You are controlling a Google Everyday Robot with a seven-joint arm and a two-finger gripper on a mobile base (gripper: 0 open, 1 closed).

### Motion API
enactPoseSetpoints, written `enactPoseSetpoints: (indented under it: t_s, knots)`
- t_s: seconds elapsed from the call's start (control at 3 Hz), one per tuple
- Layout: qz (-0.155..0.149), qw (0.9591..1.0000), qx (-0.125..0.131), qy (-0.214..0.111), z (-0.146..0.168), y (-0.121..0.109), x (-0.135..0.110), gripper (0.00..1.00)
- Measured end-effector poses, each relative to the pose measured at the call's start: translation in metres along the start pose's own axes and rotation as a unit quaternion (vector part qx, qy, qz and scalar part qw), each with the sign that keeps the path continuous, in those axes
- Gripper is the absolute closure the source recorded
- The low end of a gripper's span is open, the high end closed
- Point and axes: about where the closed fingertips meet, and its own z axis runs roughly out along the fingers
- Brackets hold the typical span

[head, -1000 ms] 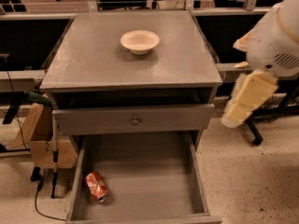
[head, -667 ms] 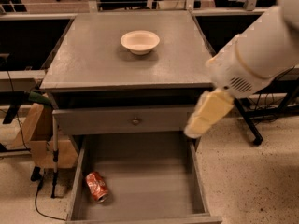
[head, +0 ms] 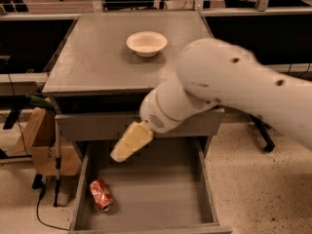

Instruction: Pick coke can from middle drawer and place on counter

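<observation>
The coke can (head: 101, 195), red with white lettering, lies on its side at the front left of the open middle drawer (head: 165, 194), close to the left wall. My gripper (head: 130, 143) hangs over the back left part of the drawer, above and to the right of the can, not touching it. My white arm crosses the right half of the view and hides the right front part of the counter (head: 92, 52) and part of the upper drawer front.
A white bowl (head: 146, 43) stands on the counter toward the back. A cardboard box (head: 44, 145) and a thin pole stand on the floor left of the cabinet. A chair base shows at the right behind my arm.
My arm has swung from the right side of the cabinet leftward and down, bringing the gripper over the open drawer toward the can. The can and bowl have not moved.
</observation>
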Motion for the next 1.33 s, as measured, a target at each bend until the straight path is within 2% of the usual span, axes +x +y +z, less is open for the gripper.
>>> enactPoseSetpoints:
  t_s: [0.33,0.67,1.0,1.33]
  knots:
    - [0.027,0.9989,0.02,-0.032,0.003,-0.009,-0.019,0.0]
    - [0.027,0.9989,0.02,-0.032,0.003,-0.009,-0.019,0.0]
    - [0.018,0.9991,0.006,-0.037,0.015,-0.004,-0.022,0.0]
    - [0.001,0.9982,-0.033,-0.051,0.067,0.021,-0.008,0.0]
